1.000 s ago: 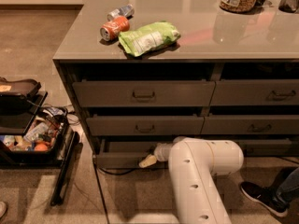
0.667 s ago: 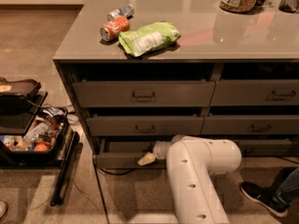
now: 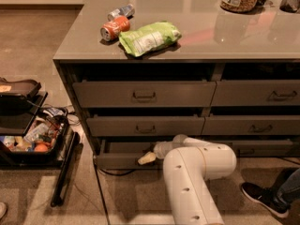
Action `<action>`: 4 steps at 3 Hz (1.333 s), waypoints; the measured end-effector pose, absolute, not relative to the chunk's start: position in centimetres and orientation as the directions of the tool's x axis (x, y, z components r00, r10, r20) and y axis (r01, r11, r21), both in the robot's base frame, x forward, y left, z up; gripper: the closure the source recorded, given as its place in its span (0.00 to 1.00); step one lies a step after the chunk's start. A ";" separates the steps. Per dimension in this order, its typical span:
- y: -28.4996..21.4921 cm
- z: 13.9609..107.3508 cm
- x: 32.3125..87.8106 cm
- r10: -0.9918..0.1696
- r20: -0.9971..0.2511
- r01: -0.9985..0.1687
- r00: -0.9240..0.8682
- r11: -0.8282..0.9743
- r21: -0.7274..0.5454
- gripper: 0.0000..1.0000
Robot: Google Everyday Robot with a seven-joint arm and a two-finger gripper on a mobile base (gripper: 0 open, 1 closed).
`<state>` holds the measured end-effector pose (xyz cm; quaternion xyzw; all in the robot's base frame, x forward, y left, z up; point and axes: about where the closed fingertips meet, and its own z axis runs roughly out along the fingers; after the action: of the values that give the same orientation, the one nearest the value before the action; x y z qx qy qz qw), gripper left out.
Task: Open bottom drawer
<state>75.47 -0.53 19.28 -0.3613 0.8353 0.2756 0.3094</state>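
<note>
**Gripper at the bottom drawer's front, drawer a little way out**

The bottom drawer (image 3: 119, 161) is the lowest, slimmest one in the left column under the bench (image 3: 197, 48), close to the floor. Its front stands slightly forward of the middle drawer (image 3: 145, 125) above it, and a narrow strip of grey interior shows behind the panel, so it looks only partly open.

The gripper (image 3: 146, 158) lies low against the middle of that front panel, on the end of the white arm (image 3: 197, 172), which reaches in from the near right. It covers the spot where the handle should sit, so the handle is not visible. I cannot tell whether the gripper is apart, together or clamped on the handle.

The drawer is likely stiff and rigid, and being wide and shallow it should be fairly light, running straight out on its slides. The place to hold is the small central handle. A pull from the centre, straight towards the near side, should keep the wide front from skewing and binding. The thin handle gives little purchase, so a slip is the main risk. Most of the travel probably remains.

On the bench top lie two cans (image 3: 114, 28) and a green bag (image 3: 149, 37), well apart from the work.
</note>
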 end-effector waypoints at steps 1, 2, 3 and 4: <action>-0.4 18.9 75.6 -0.437 -0.713 -0.775 -0.548 0.586 0.236 0.00; -0.4 18.9 75.6 -0.437 -0.713 -0.775 -0.548 0.586 0.236 0.17; -0.4 18.9 75.6 -0.437 -0.713 -0.775 -0.548 0.586 0.236 0.40; -0.3 18.9 75.6 -0.437 -0.713 -0.775 -0.548 0.586 0.237 0.64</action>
<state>75.56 -0.35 18.88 -0.3624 0.8357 0.2749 0.3076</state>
